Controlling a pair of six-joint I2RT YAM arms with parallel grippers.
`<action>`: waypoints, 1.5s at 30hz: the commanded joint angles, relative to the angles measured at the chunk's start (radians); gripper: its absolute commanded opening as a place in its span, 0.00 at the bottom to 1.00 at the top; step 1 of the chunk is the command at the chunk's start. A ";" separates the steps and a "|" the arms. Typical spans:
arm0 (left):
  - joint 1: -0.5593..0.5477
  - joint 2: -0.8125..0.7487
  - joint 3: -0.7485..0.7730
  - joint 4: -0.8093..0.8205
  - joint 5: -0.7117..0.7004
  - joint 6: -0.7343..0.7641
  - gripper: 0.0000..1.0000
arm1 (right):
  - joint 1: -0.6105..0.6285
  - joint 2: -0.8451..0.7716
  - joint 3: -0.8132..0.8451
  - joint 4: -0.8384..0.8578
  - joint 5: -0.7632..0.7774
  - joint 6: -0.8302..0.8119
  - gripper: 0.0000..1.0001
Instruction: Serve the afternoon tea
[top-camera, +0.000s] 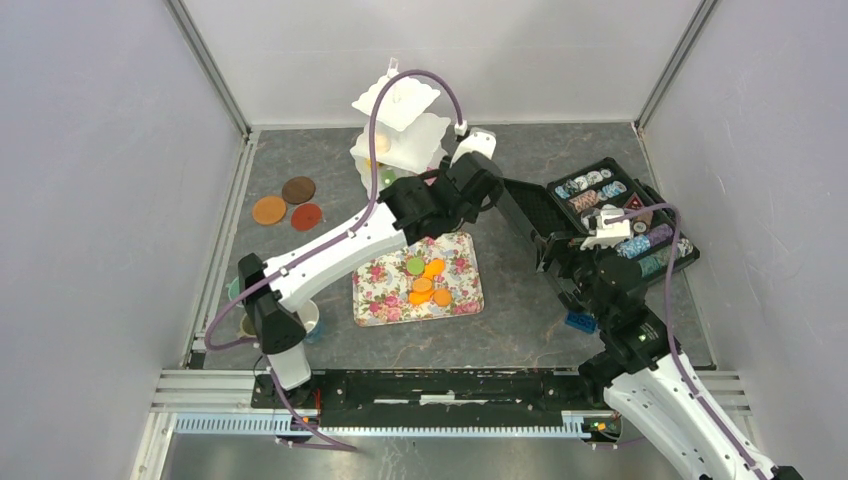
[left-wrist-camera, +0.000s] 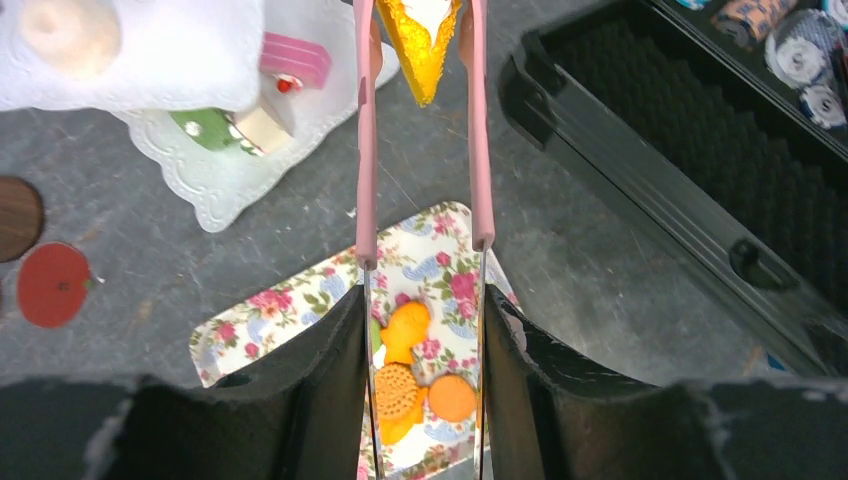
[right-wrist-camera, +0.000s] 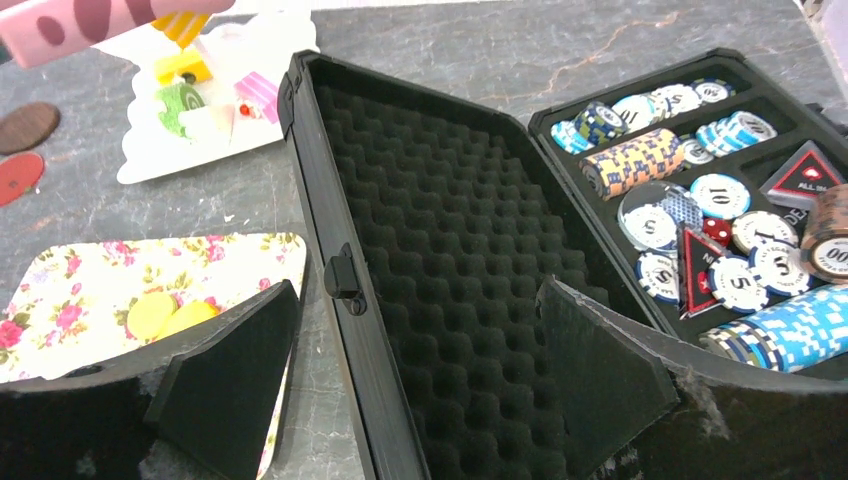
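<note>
Left fingers pinching pink tongs — orange wedge cake, white-topped, at the tips, right fingers spread

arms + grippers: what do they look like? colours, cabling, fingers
Left arm and right arm match: white link shells, black joint housings, and a purple cable looping along each. Left gripper and right gripper have broad black wedge-shaped fingers with rough edges. No readable markings.

We see pale walls on three sides, metal posts in both far corners, a dark marbled table, a metal rail along its near edge.
</note>
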 joint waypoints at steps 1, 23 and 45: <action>0.070 0.045 0.126 -0.013 -0.064 0.120 0.29 | 0.005 -0.035 0.050 0.010 0.047 -0.010 0.98; 0.292 0.360 0.406 -0.001 -0.098 0.297 0.29 | 0.005 -0.029 0.075 -0.029 0.044 -0.009 0.98; 0.315 0.395 0.446 -0.032 -0.029 0.304 0.55 | 0.006 -0.030 0.057 -0.032 0.039 -0.006 0.98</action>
